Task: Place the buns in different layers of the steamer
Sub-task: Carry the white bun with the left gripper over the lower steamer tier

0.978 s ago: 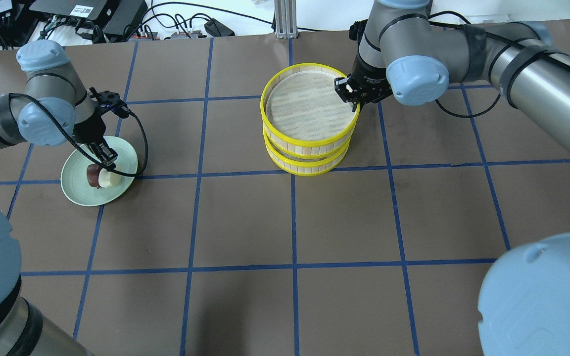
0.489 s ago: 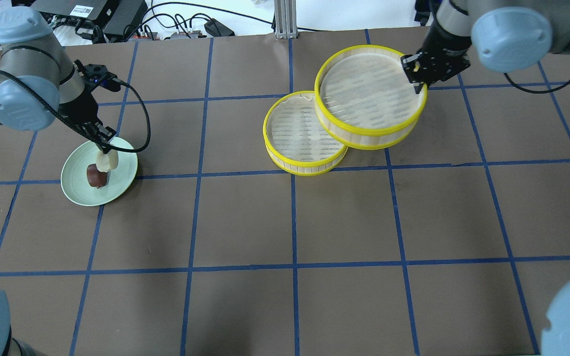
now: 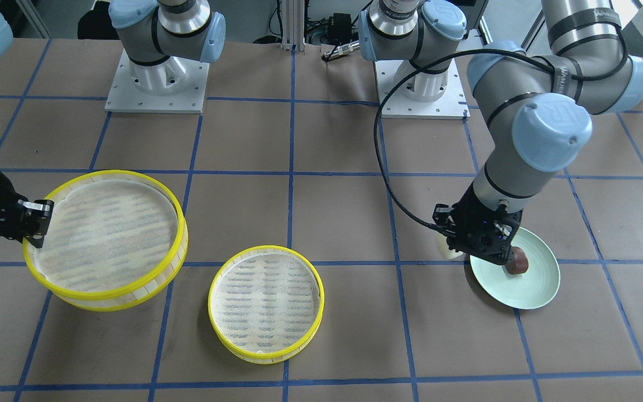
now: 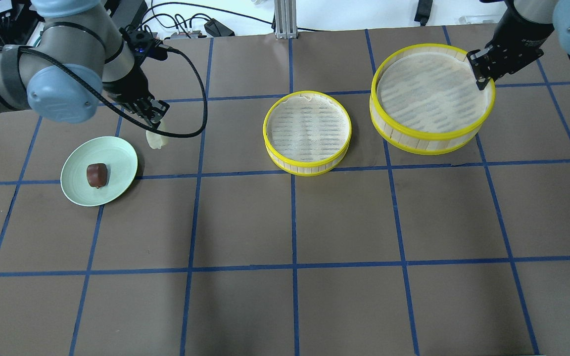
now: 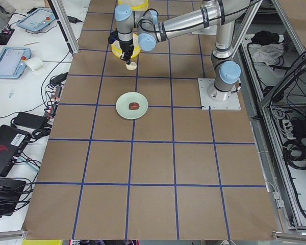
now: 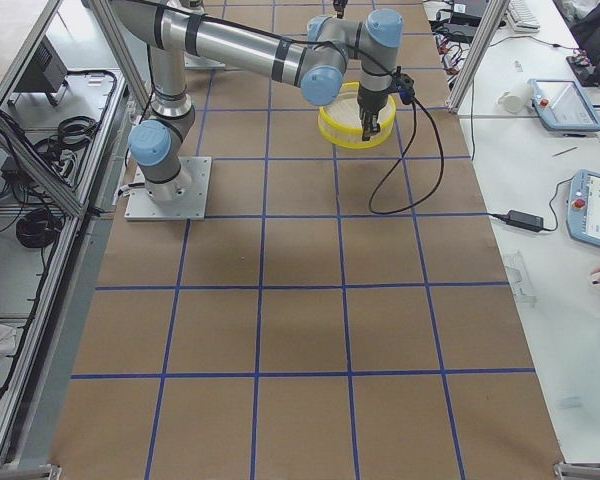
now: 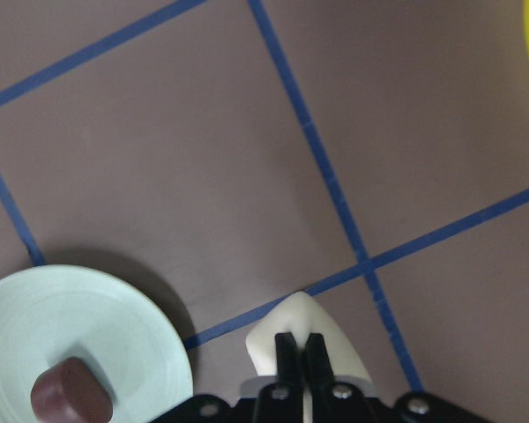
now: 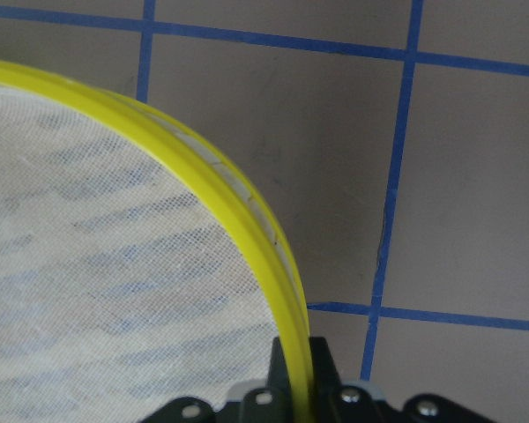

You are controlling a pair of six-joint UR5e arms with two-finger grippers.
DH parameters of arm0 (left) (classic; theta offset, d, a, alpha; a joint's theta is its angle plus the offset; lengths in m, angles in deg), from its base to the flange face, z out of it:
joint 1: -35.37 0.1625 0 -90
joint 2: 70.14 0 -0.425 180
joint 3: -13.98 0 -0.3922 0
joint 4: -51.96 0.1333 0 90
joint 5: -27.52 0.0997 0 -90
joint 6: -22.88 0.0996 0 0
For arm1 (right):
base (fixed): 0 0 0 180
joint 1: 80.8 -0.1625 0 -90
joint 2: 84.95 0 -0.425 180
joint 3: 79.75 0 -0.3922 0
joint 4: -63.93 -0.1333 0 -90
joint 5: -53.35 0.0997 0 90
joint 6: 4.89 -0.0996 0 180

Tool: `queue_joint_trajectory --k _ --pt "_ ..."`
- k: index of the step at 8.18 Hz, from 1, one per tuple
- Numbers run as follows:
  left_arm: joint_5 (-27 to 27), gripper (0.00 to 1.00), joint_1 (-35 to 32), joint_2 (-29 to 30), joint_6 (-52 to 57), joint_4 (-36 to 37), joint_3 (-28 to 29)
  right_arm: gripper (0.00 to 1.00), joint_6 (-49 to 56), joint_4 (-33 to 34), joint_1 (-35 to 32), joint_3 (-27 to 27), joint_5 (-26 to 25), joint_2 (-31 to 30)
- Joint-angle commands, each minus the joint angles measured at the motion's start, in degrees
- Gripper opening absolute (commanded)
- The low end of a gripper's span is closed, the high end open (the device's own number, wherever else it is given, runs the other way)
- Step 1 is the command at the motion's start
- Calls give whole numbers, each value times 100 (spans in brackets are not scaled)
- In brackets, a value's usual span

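My left gripper [image 4: 155, 120] is shut on the cream-white bun [image 4: 157, 137] and holds it in the air just right of the pale green plate [image 4: 119, 160]. The left wrist view shows the bun [image 7: 339, 348] pinched between the fingers. The dark reddish-brown bun [image 4: 96, 175] lies on the plate. My right gripper [image 4: 483, 78] is shut on the yellow rim of one steamer layer [image 4: 428, 143] and holds it raised, to the right of the other layer [image 4: 307, 164], which sits on the table. Both mesh floors are bare. The right wrist view shows the fingers clamped over the rim [image 8: 203, 167].
Blue tape lines divide the brown table into squares. Cables and black electronics [image 4: 92, 15] and a metal post [image 4: 282, 20] stand along the far edge. The two arm bases [image 3: 157, 84] are bolted to the robot's side of the table.
My right gripper has lifted the top layer off the stack and carried it right. My left gripper has closed on the cream-white bun and lifted it off the plate, rightward.
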Motion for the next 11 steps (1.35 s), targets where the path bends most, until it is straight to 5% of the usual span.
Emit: queue_joint_trajectory --k 1,5,10,11 --pt "-159 0 -851 3 -312 791 109 4 85 -54 74 -51 16 -111" --pt "-2389 0 -994 528 -1139 1917 100 0 76 -63 74 -78 34 -59" --pt "-2489 0 -1504 1575 -2027 3044 118 0 94 -63 74 -104 43 -50" --pt "-2498 8 -1565 1611 -2288 3045 118 0 102 -63 74 -105 43 -50"
